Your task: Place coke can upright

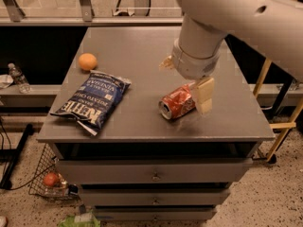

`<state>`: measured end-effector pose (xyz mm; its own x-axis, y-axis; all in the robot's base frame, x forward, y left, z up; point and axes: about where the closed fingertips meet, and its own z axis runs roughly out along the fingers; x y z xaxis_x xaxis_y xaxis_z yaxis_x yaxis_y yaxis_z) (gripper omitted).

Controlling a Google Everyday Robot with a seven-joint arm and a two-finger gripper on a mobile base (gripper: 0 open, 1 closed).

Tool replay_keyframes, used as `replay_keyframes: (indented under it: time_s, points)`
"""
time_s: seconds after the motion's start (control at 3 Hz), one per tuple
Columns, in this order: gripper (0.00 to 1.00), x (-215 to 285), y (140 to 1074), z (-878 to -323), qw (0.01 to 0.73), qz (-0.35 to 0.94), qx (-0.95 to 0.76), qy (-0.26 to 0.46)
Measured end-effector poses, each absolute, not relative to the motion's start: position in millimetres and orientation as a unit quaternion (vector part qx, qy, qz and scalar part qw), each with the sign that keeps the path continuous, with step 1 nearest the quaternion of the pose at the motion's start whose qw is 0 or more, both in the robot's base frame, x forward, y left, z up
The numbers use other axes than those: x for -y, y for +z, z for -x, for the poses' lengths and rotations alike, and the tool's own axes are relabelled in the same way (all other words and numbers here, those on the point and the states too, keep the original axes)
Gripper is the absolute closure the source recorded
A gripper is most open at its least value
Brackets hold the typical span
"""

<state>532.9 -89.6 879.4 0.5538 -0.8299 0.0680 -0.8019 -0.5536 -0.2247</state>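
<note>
The grey counter [142, 46] is carrying everything here, with drawers running beneath its front edge. The robot's white arm [246, 18] is reaching in from the upper right and is covering much of the counter's right half, its wrist pointing down over the right-centre. A blue chip bag [92, 100] is lying flat toward the left front corner.

The jaws are hanging directly over the coke can [177, 103]. They are standing open and gripping nothing. One pale finger is dropping just beside the can's far end, and the tip of the other is showing further back on the left.

The coke can is lying on its side right of centre near the front edge, its silver end facing front-left. A small orange [87, 61] is sitting at the left edge behind the bag, well apart from the can.

By my reading, the approach is in hand and the grasp is not yet made. The next move is calling for the jaws to straddle the can's body, close on it, then lift and tip it so that it is standing on its base.
</note>
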Motion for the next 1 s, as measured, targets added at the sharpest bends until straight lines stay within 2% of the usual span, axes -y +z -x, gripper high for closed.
replay_keyframes:
  time_s: [0.33,0.67,1.0]
  points:
    - [0.0,95,854,-539,0.024,0.886,-0.447,-0.119]
    - [0.0,100,844,-540,-0.004,0.886,-0.444,-0.133]
    - [0.18,104,838,-540,-0.024,0.884,-0.448,-0.134]
